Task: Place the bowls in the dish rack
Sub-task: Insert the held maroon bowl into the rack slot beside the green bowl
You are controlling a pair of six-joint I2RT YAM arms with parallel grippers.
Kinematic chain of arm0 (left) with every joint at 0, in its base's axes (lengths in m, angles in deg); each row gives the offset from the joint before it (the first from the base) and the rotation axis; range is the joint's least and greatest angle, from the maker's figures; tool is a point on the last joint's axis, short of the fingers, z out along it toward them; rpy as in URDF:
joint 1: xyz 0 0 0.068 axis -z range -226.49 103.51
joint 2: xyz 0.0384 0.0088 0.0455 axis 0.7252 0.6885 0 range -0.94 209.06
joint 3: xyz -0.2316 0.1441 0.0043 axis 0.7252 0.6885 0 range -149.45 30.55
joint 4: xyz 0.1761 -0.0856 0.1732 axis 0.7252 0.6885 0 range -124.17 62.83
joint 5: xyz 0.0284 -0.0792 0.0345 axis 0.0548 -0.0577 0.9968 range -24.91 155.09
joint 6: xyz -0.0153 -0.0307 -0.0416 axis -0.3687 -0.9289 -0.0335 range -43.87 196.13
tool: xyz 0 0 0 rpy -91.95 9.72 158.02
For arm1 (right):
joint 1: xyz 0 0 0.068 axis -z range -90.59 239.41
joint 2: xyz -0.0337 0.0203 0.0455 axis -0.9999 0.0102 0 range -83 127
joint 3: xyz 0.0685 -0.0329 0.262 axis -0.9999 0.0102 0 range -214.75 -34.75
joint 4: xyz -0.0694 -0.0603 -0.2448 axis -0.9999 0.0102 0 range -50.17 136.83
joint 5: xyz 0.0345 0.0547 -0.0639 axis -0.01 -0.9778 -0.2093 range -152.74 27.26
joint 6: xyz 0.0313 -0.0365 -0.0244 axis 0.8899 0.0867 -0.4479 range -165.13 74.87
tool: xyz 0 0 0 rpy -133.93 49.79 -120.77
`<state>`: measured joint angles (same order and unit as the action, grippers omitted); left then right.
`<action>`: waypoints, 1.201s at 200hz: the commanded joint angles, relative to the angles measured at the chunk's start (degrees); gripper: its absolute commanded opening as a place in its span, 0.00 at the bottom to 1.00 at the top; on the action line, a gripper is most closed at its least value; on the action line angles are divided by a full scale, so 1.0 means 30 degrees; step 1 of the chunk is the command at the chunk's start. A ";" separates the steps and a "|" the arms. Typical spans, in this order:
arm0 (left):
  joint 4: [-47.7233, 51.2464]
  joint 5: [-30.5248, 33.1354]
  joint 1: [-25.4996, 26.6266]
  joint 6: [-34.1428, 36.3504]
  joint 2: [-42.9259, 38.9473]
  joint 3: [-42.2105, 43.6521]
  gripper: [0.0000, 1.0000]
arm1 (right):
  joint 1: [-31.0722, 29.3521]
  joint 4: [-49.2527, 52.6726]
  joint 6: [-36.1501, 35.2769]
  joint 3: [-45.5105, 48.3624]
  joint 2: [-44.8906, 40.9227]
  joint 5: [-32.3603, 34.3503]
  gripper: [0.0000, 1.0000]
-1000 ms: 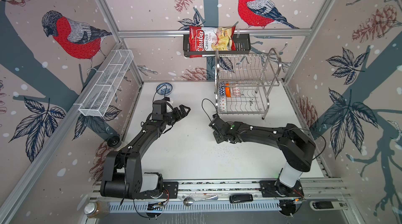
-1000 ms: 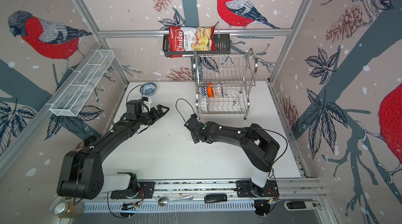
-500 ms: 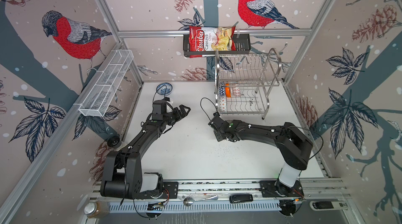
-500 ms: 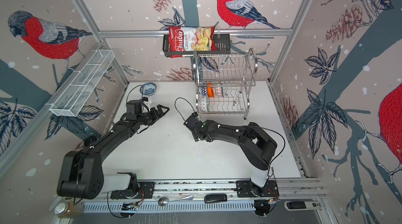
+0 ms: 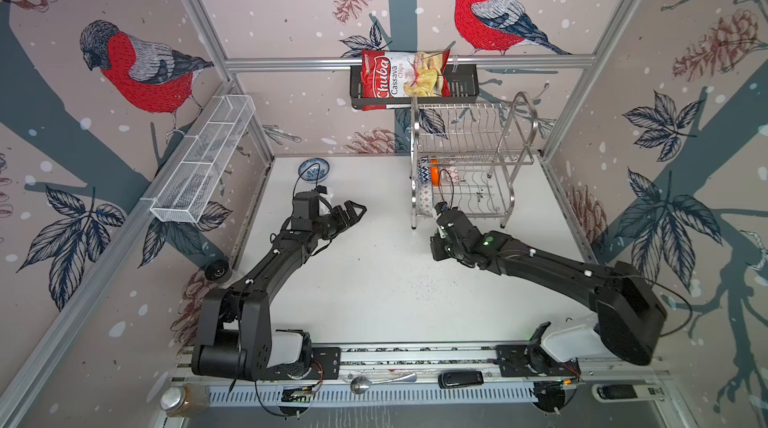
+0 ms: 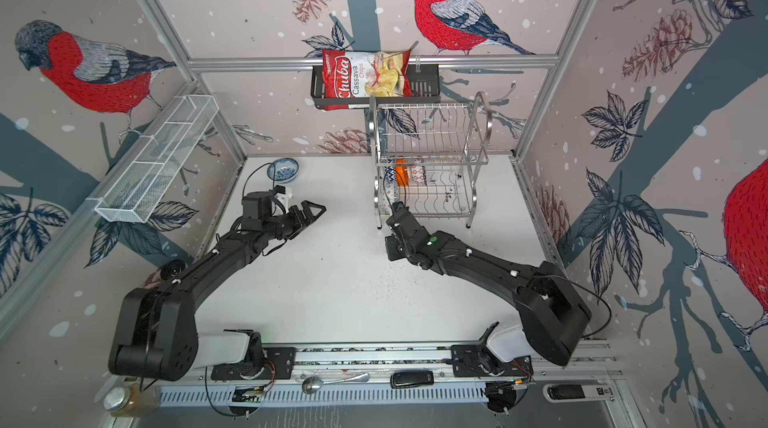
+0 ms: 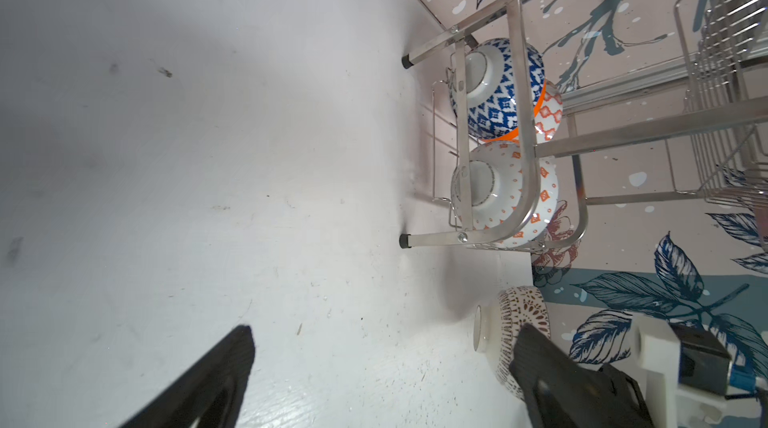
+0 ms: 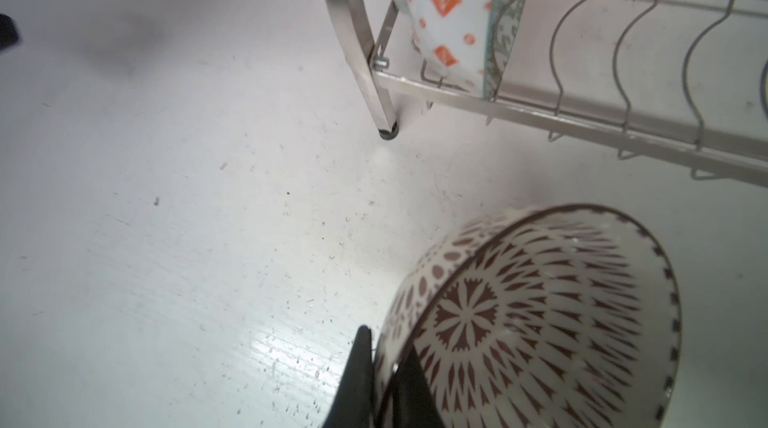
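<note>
- My right tool [image 8: 386, 345] is clamped on the rim of the dotted bowl [image 8: 540, 322], one finger inside and one outside.
- The bowl is held on edge just in front of the rack [image 8: 345, 10], near its front-left foot. I cannot tell whether it touches the tabletop [image 5: 374, 301].
- My left tool [image 7: 384, 328] has its fingers wide apart and holds nothing. It is over bare tabletop, well apart from the rack.
- Room: a broad bare stretch of tabletop lies between my two arms. In the rack's lower tier, the wavy wires beyond the bowls are free.
- Edges: the rack stands at the back right, close to the back wall. The floral bowl [image 5: 313, 168] sits upright in the back-left corner, near the wall.
- Only the right wrist view shows the grip itself.
- The left wrist view shows the dotted bowl turned like the racked ones, foot toward my left tool.
- Both top views show the floral bowl, which neither wrist view shows. They hide the dotted bowl under my right wrist.
- Counts: two arms, one rack.
- Bowls: one held, one on the tabletop and at least three in the lower tier: the blue bowl [image 7: 498, 93], the orange bowl [image 7: 539, 102] and the diamond bowl [image 7: 503, 193].
- A lattice-patterned surface lies behind the orange. I cannot tell whether it is a separate bowl.
</note>
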<state>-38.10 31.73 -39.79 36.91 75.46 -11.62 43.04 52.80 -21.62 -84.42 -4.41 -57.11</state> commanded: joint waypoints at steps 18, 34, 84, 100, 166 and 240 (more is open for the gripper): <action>-0.3021 -0.2332 0.0997 -0.0710 -0.0125 0.0341 0.98 | 0.2128 -0.3604 -0.0403 0.1380 -0.3233 -0.3503 0.01; -0.3810 -0.2946 0.1496 -0.0993 -0.0154 0.0434 0.98 | 0.3279 -0.4520 -0.0287 0.1849 -0.4139 -0.4600 0.01; -0.8731 -0.5469 0.2536 -0.3946 0.0702 0.1719 0.98 | 0.6298 -0.9290 0.1164 0.3509 -0.5606 -0.8032 0.00; -1.0471 -0.6000 0.2922 -0.5046 0.1160 0.2136 0.98 | 0.6689 -1.0333 0.1405 0.3584 -0.5381 -0.8341 0.00; -0.7898 -0.4453 0.3773 -0.3400 0.1413 0.1542 0.98 | 0.7756 -1.4691 0.2347 0.3884 -0.2676 -1.0340 0.00; -0.5083 -0.1581 0.3919 -0.2405 0.2616 -0.1457 0.98 | 0.8993 -1.8087 0.2956 0.3217 0.0801 -1.2366 0.00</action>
<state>-56.30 23.55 -28.14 26.68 82.26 -12.67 69.10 8.37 -13.97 -73.51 -4.07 -90.27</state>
